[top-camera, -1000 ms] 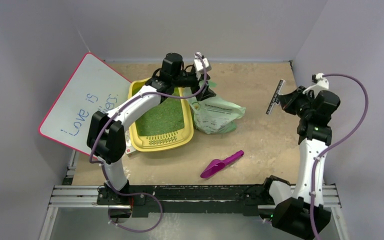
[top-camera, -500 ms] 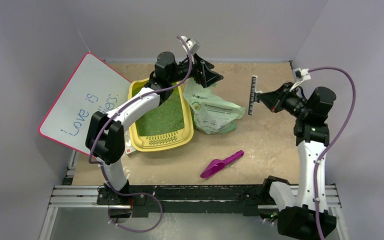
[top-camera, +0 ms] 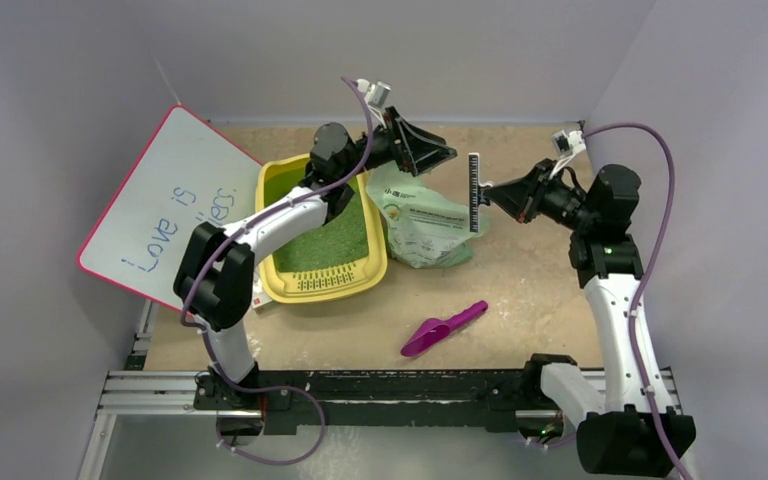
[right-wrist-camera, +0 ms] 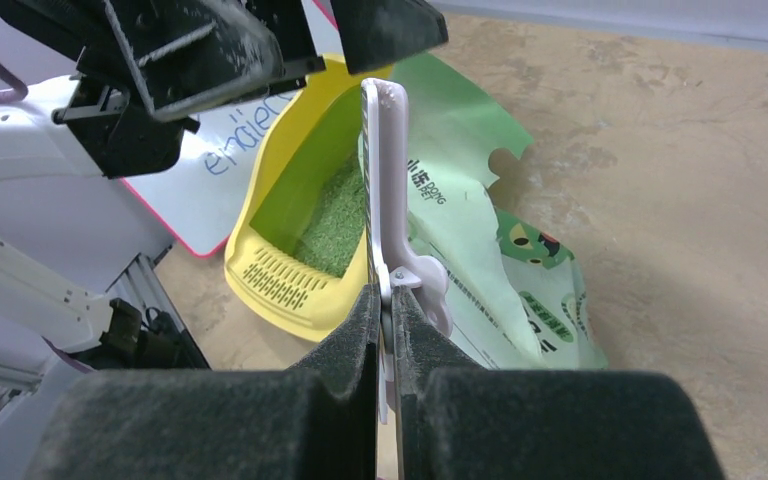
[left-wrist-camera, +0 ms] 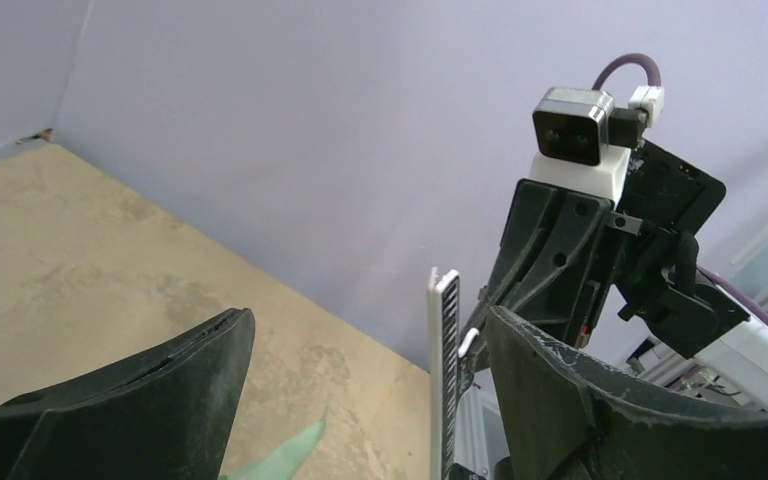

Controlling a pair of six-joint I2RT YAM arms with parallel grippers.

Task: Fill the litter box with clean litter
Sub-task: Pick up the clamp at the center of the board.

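Observation:
The yellow litter box (top-camera: 275,275) lies left of centre, with green clean litter (top-camera: 325,235) covering its floor; the right wrist view shows the litter box (right-wrist-camera: 260,275) and the litter (right-wrist-camera: 338,225) too. My right gripper (top-camera: 492,193) is shut on a long white slotted strip (top-camera: 474,192), held upright in the air above the bag. In its own view the right gripper (right-wrist-camera: 385,305) pinches the strip (right-wrist-camera: 378,170) near its middle. My left gripper (top-camera: 440,150) is raised and open, facing the strip. In the left wrist view the strip (left-wrist-camera: 446,370) stands just beyond the open left gripper (left-wrist-camera: 365,400), untouched.
A pale green printed bag (top-camera: 425,225) lies crumpled right of the box. A purple scoop (top-camera: 443,328) rests on the table nearer the front. A white board with a pink edge (top-camera: 160,205) leans at the left. Grey walls close in on three sides.
My right arm has swung left, carrying the strip from the right wall to above the bag. My left gripper has risen off the bag and turned right to face the strip.

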